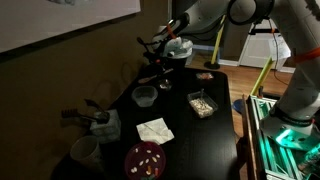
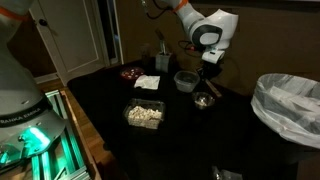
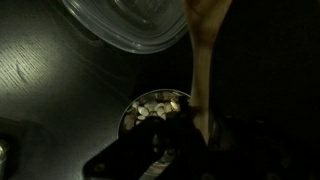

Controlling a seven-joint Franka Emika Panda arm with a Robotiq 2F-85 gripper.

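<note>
Fingers of my gripper [image 2: 208,72] are in shadow in the wrist view, but they pinch a spoon. I hover over the small bowl [image 3: 158,108] of pale pieces, a wooden spoon held level beside it, just beside the clear bowl [image 3: 130,25].

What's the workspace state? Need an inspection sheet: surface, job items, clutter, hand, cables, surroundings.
Surface: dark table, dimly lit.
Job's things: small bowl of pale bits, directly under the hand; a wooden spoon is held level beside it.
Clutter: clear bowl, rectangular food tray, napkin, red plate.
Hand: hand above the small bowl; jaws holding the spoon.
Cables: black ones along the robot arms.
Surroundings: bin with a white liner, door.
</note>
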